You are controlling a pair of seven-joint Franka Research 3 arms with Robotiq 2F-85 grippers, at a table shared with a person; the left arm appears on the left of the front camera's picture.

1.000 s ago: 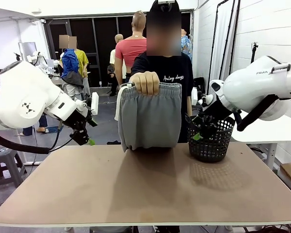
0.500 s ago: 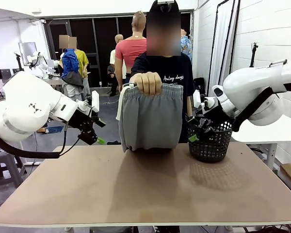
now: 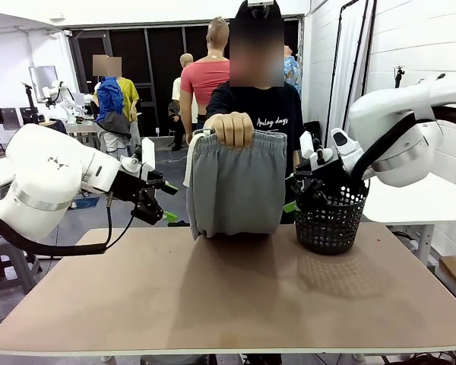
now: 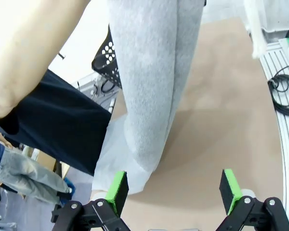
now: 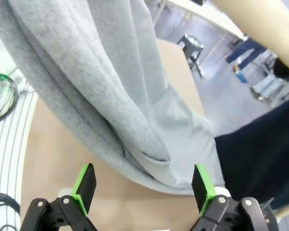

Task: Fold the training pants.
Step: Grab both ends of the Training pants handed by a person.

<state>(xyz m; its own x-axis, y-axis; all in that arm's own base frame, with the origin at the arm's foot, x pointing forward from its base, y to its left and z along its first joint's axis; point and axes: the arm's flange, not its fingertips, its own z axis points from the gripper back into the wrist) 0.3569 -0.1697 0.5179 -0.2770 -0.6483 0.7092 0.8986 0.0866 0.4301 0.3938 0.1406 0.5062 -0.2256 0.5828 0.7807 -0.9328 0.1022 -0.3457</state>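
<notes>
basket (image 3: 330, 228): contents unclear | shirt (image 3: 277, 103) print: "…days" | left gripper (image 3: 167, 203): wide | right gripper (image 3: 292, 194): wide | training pants (image 3: 235, 186): in person's hand (image 3: 232, 129)

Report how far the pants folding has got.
Done: no fold made on the table. In hand: the person's hand holds the training pants up by the waistband; left gripper and right gripper flank them, jaws open. Left: grasping, laying flat, folding.
</notes>
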